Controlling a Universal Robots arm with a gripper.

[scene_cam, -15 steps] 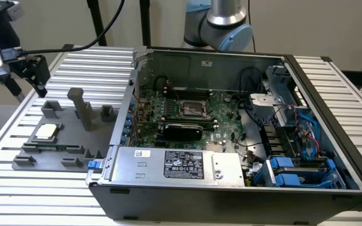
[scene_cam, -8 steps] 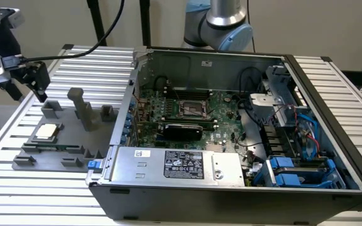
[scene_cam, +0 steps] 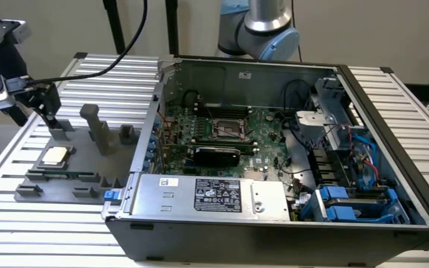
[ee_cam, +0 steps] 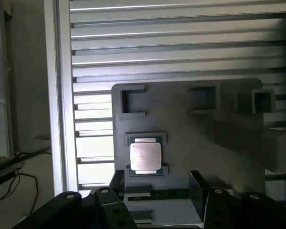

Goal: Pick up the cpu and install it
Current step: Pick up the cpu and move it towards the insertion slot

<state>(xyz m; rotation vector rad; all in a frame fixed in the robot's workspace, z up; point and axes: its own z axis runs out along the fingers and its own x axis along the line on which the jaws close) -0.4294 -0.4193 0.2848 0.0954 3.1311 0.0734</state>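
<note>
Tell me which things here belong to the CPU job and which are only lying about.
Job: the cpu on the grey fixture; the gripper, open, close to it; the socket on the motherboard.
Just there: the power supply; the blue drive cages; the grey upright posts.

Cpu silvery-white w/ thin tan-gold rim, fixture plate matte grey, table pale silver w/ slat stripes, gripper black, pc case black, motherboard green, drive clips blue, psu label black.
</note>
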